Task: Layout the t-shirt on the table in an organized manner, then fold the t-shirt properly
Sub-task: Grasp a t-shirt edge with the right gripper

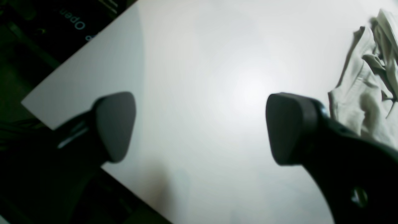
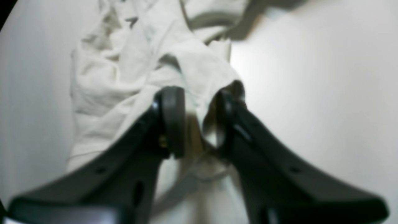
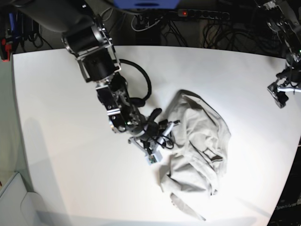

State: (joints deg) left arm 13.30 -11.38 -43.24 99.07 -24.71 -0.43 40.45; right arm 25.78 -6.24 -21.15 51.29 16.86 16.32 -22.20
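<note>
On white bench [image 3: 56, 94], t-shirt [image 3: 197, 141] lies crumpled, unfolded; right gripper is closing on its edge, left gripper [image 1: 199, 127] held open.

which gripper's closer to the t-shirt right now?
Right. The right gripper is at the t-shirt, its fingers straddling a fold at the crumpled edge. The left gripper hangs wide open above bare table, with the shirt off to one side.

A robotics lab: tangled cables [image 3: 216, 28] and power strip [image 3: 202, 14] behind white table [image 3: 56, 94].
</note>
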